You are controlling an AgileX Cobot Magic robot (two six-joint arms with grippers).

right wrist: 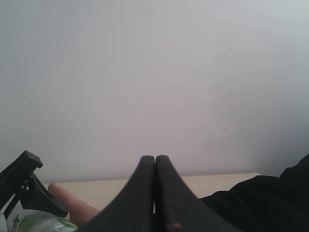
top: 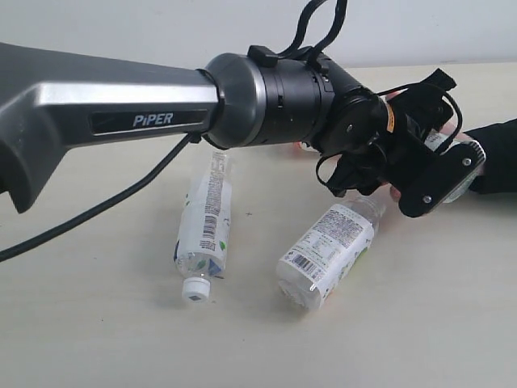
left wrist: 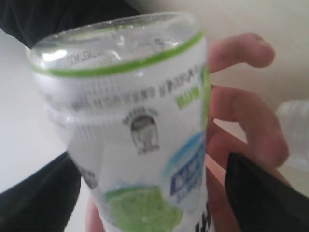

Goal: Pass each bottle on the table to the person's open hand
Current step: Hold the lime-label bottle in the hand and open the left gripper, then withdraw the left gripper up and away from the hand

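— What's around?
— On your pale beige table (top: pixel 97 323): a clear white-capped plastic bottle (top: pixel 206 218) left, a clear labelled bottle (top: pixel 327 246) centre.
— Grippers?
— Far right, your left gripper (top: pixel 446 141) stands open around a green-labelled bottle (left wrist: pixel 140 121) in the person's hand (left wrist: pixel 241 121); right gripper (right wrist: pixel 155 193) closed, empty.

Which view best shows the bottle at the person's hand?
Left wrist view: the bottle fills the frame, person's fingers beside it. Exterior view hides most of it behind the left end effector; right wrist view catches only a corner.
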